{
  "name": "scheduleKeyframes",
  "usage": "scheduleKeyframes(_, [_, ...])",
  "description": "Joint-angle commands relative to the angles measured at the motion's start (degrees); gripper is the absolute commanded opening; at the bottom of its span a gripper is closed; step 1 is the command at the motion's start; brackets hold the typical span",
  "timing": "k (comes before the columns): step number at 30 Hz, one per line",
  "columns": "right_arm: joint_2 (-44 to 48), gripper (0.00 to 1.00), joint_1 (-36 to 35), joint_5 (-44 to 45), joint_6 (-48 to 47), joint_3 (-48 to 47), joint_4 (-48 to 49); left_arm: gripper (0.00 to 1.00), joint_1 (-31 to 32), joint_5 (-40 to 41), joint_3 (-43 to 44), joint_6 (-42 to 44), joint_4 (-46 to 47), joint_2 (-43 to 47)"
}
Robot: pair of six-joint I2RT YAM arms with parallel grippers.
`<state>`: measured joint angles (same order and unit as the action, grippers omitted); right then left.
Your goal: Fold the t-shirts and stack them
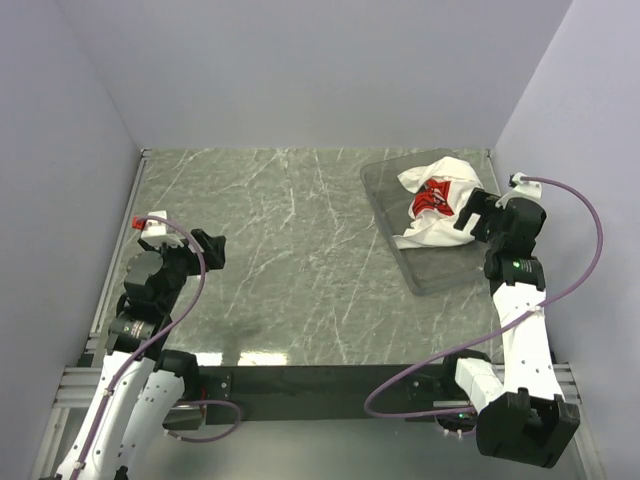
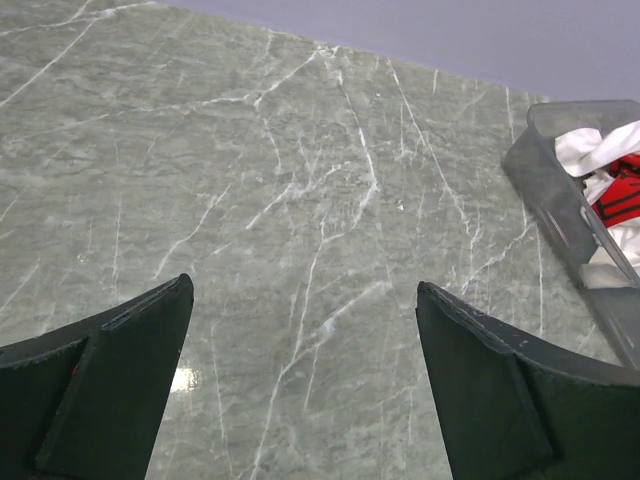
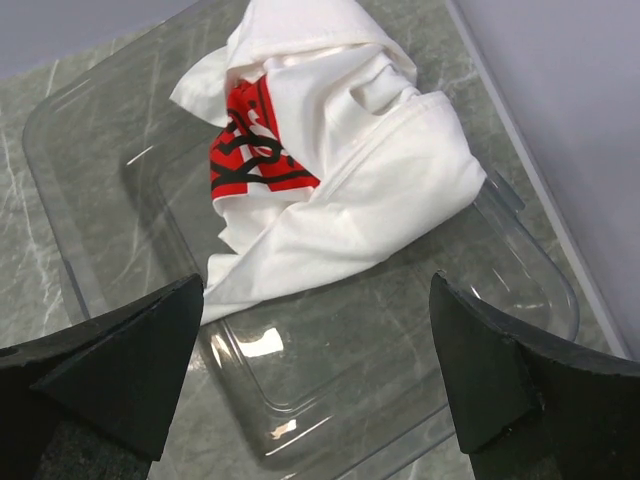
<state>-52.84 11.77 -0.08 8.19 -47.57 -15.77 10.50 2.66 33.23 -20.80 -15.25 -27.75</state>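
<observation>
Right pincer [image 3: 315, 282], jaws released, hovers just short of the crumpled t-shirt [image 3: 350, 190] in the bin [image 3: 90, 170]: advance, pinch one outer fold, lift clear. Left pincer [image 2: 302, 283] likewise released.

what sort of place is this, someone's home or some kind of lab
Probably a robotics lab test cell, not a home: a left arm and right arm mounted at the edge of a marble-patterned table, plain walls boxing it in, and a clear bin holding a crumpled t-shirt.
</observation>
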Motion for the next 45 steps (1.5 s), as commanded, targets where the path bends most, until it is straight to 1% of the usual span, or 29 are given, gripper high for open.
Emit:
scheduleKeyframes(1, [0.8, 1.00, -0.2, -4.3, -4.0, -3.0, 3.4, 0.99, 0.1, -1.8, 1.4, 1.0, 2.5, 0.1])
scheduleKeyframes(2, [0.4, 1.00, -0.3, -6.3, -6.2, -3.1, 3.2, 0.99, 0.1, -1.8, 1.3, 1.0, 2.5, 0.0])
scheduleKeyframes(3, [0.0, 1.00, -0.9, -9.6, -11.9, -3.5, 2.9, 0.99, 0.1, -1.8, 1.4, 1.0, 2.5, -0.1])
scheduleKeyframes(4, [-0.4, 1.00, -1.5, -15.0, -15.1, -4.7, 1.1, 0.99, 0.1, -1.8, 1.5, 1.1, 2.3, -0.3])
scheduleKeyframes(5, [-1.6, 1.00, -2.1, -17.7, -21.4, -5.3, 0.0, 0.99, 0.1, -2.0, 1.6, 1.2, 2.2, -0.6])
scheduleKeyframes(6, [-2.4, 1.00, -3.7, -18.7, -23.7, -6.7, -2.3, 0.99, 0.1, -2.2, 1.6, 1.2, 2.3, -0.6])
scheduleKeyframes(7, [-3.5, 1.00, -4.6, -17.2, -25.1, -7.8, -3.6, 0.99, 0.1, -2.2, 1.6, 1.3, 2.4, -0.6])
scheduleKeyframes(8, [-6.6, 1.00, -5.3, -16.4, -27.0, -9.2, -5.0, 0.99, 0.1, -2.2, 1.6, 1.4, 2.5, -0.5])
scheduleKeyframes(9, [-8.6, 1.00, -5.5, -16.4, -27.5, -12.8, -8.9, 0.99, 0.2, -2.2, 1.4, 1.4, 2.5, -0.6])
scheduleKeyframes(10, [-10.8, 1.00, -5.5, -16.1, -27.3, -14.8, -10.2, 1.00, 0.2, -2.2, 1.5, 1.4, 2.7, -0.4])
scheduleKeyframes(11, [-15.1, 1.00, -4.9, -16.4, -25.8, -16.6, -11.6, 0.99, 0.2, -3.0, 1.4, 1.5, 2.8, -0.4])
scheduleKeyframes(12, [-17.6, 1.00, -4.3, -16.8, -24.7, -20.5, -14.0, 0.99, 0.2, -3.1, 1.4, 1.5, 2.9, -0.5])
scheduleKeyframes(13, [-20.0, 1.00, -2.7, -17.9, -24.4, -22.7, -15.8, 0.99, 0.2, -3.3, 1.4, 1.5, 2.9, -0.4])
scheduleKeyframes(14, [-24.5, 1.00, -1.9, -20.1, -24.3, -24.8, -17.3, 0.99, 0.3, -3.4, 1.4, 1.6, 2.9, -0.3])
scheduleKeyframes(15, [-26.5, 1.00, -1.4, -20.6, -24.1, -28.3, -18.8, 0.99, 0.3, -3.4, 1.4, 1.6, 3.0, -0.2])
scheduleKeyframes(19, [-33.7, 1.00, -0.3, -18.5, -23.0, -34.1, -17.7, 0.99, 0.3, -3.5, 1.3, 1.9, 2.9, 0.2])
scheduleKeyframes(20, [-36.9, 1.00, -0.2, -18.5, -22.9, -35.5, -18.1, 1.00, 0.3, -3.3, 1.3, 1.8, 3.0, 0.2])
scheduleKeyframes(24, [-46.0, 0.97, -0.2, -17.9, -21.1, -45.6, -21.4, 0.99, 0.3, -4.0, 1.3, 2.0, 3.2, -0.2])
scheduleKeyframes(28, [-54.0, 0.92, -0.3, -13.4, -20.1, -51.2, -22.2, 0.99, 0.3, -4.1, 1.4, 2.2, 3.1, -1.1])
scheduleKeyframes(33, [-58.6, 0.86, -0.8, -11.4, -20.1, -54.0, -22.2, 0.99, 0.3, -4.3, 1.4, 2.3, 3.2, -1.3])
scheduleKeyframes(35, [-60.3, 0.81, -1.0, -10.6, -20.2, -55.4, -22.3, 0.99, 0.3, -4.6, 1.3, 2.3, 3.3, -1.5])
scheduleKeyframes(37, [-61.3, 0.67, -1.6, -10.3, -20.1, -56.0, -22.5, 0.99, 0.3, -4.7, 1.3, 2.3, 3.2, -1.9])
scheduleKeyframes(38, [-61.3, 0.57, -1.7, -10.6, -20.3, -56.2, -22.7, 0.99, 0.3, -4.6, 1.4, 2.3, 3.2, -1.8])
scheduleKeyframes(39, [-61.1, 0.32, -1.8, -10.8, -20.3, -56.1, -22.6, 0.99, 0.3, -4.7, 1.4, 2.3, 3.1, -2.0])
scheduleKeyframes(40, [-59.8, 0.21, -1.9, -11.1, -20.3, -55.8, -22.4, 0.99, 0.3, -4.4, 1.4, 2.3, 3.0, -1.8])
scheduleKeyframes(41, [-58.8, 0.12, -1.9, -12.6, -20.4, -54.9, -22.2, 1.00, 0.3, -4.4, 1.5, 2.3, 3.0, -1.8])
scheduleKeyframes(42, [-57.6, 0.00, -1.9, -13.4, -20.5, -54.2, -21.2, 0.99, 0.3, -4.3, 1.5, 2.3, 3.0, -1.8])
scheduleKeyframes(44, [-51.9, 0.00, -2.2, -15.6, -20.6, -51.9, -20.4, 0.99, 0.3, -4.3, 1.5, 2.3, 2.9, -1.7])
scheduleKeyframes(45, [-49.7, 0.00, -2.5, -18.1, -20.8, -51.1, -19.4, 0.99, 0.3, -4.3, 1.5, 2.3, 2.9, -1.5])
